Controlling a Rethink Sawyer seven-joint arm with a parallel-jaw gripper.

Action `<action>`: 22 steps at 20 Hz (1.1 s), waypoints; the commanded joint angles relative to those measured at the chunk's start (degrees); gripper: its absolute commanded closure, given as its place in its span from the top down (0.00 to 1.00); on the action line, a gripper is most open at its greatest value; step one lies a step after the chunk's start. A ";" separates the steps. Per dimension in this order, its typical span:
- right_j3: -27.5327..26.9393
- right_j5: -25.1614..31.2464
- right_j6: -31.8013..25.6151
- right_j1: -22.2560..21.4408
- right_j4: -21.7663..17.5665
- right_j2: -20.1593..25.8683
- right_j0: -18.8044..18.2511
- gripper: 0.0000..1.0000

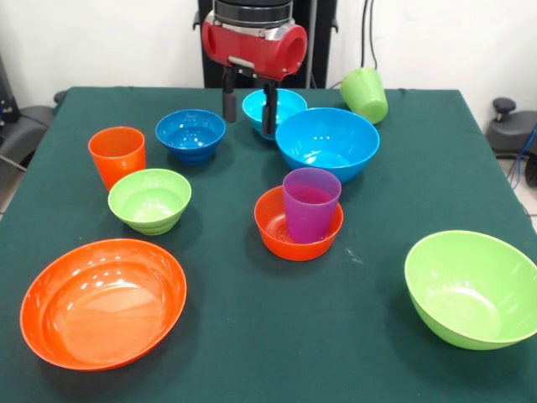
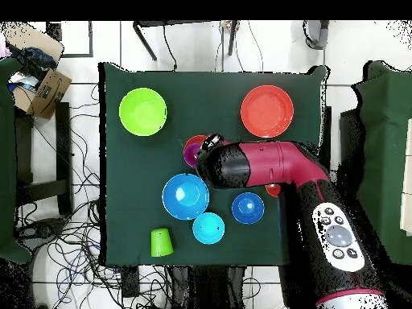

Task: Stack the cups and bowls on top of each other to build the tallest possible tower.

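My gripper (image 1: pixel 249 107) hangs open and empty over the table's middle, its fingers (image 1: pixel 229 101) short of a small dark blue bowl (image 1: pixel 190 134) and a small light blue bowl (image 1: pixel 281 102). A purple cup (image 1: pixel 310 203) stands upright inside a small orange bowl (image 1: pixel 298 231) mid-table, the only stack. An orange cup (image 1: pixel 117 155) stands at the left. A lime green cup (image 1: pixel 364 94) lies tilted at the far right. A large light blue bowl (image 1: pixel 327 143), small lime green bowl (image 1: pixel 149 200), large orange bowl (image 1: pixel 102 302) and large lime green bowl (image 1: pixel 472 287) stand apart.
In the overhead view the red arm (image 2: pixel 265 165) covers the table's middle and hides the gripper, the small lime green bowl and part of the purple cup (image 2: pixel 191 148). The green table cloth (image 1: pixel 394 201) shows bare cloth at the right. Cables and boxes lie on the floor.
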 commanded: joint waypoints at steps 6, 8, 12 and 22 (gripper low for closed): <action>9.42 -1.51 -12.00 1.29 -10.48 1.58 -0.72 1.00; 10.16 -2.59 -11.10 1.07 -11.67 1.09 -0.84 1.00; 10.52 -4.21 -9.61 1.43 -14.16 0.39 -0.91 1.00; 12.16 -6.74 -6.47 0.36 -20.25 -2.02 -0.34 1.00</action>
